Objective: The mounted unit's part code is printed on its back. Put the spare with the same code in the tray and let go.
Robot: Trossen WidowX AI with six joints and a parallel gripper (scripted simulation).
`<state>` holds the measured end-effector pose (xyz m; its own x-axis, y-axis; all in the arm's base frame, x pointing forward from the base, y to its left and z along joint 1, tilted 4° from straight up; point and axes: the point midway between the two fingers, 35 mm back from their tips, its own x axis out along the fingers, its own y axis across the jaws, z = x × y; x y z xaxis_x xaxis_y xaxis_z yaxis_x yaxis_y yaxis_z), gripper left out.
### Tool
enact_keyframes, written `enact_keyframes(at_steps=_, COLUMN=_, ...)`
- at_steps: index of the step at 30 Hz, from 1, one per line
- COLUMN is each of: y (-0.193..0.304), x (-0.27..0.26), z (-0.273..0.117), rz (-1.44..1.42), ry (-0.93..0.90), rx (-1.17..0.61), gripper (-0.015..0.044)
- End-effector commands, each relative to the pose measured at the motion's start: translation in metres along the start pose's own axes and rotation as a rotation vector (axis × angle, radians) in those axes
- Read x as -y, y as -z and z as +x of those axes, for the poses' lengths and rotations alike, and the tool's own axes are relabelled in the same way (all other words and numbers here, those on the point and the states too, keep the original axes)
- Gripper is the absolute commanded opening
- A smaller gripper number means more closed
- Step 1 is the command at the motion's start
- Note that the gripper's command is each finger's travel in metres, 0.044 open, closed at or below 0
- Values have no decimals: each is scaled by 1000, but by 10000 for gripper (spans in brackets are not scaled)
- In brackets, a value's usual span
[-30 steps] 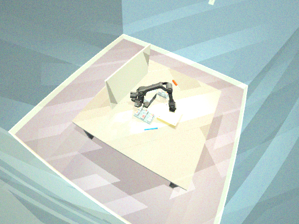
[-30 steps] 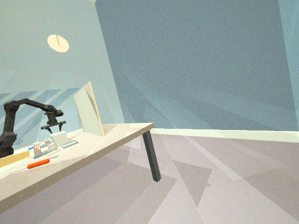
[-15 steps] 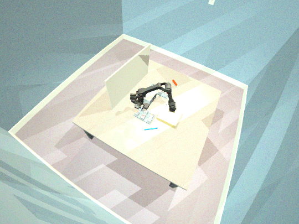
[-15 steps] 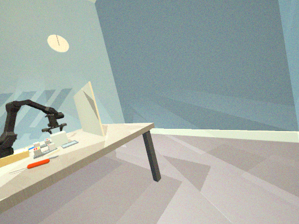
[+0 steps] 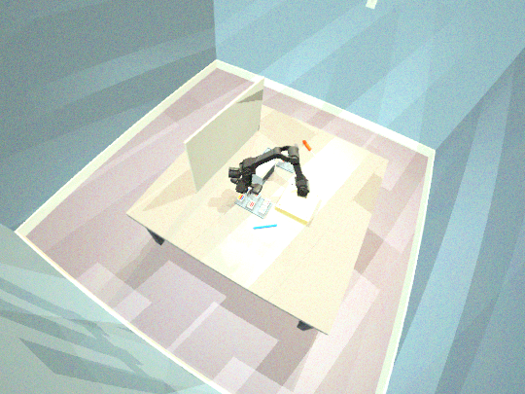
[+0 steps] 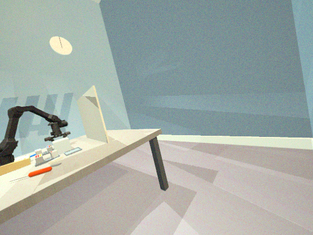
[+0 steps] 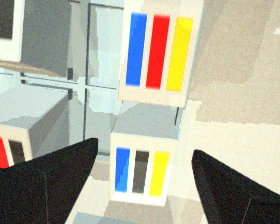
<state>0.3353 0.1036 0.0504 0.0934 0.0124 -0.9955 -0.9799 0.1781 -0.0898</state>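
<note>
My gripper (image 5: 247,189) (image 6: 58,137) (image 7: 145,150) is open and points down over the rack. In the wrist view, a spare with blue, black and yellow stripes (image 7: 140,171) shows between the two fingertips, not touched by either. A spare with blue, red and yellow stripes (image 7: 157,55) is just above it in that view. Parts of two more spares show at the left edge, one with red and black stripes (image 7: 7,150). The mounted unit (image 6: 61,144) is a white block beside the rack; its back code is not readable. The pale tray (image 6: 73,151) lies beside it.
A light upright panel (image 5: 226,134) (image 6: 92,118) stands past the unit. A yellow-sided white block (image 5: 297,208) is near the arm base. A blue pen (image 5: 264,227) and an orange screwdriver (image 5: 306,145) (image 6: 40,172) lie on the table. Another pale blue piece (image 5: 285,166) lies near the arm.
</note>
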Motion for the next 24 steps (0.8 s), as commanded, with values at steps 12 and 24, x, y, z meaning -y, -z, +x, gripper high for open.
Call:
enact_keyframes(at_steps=12, y=2, x=-3, z=21, rz=-4, ry=-2, rx=-6, gripper=300)
enact_keyframes(at_steps=24, y=2, x=-3, z=20, rz=0, ry=-3, rx=-2, gripper=155)
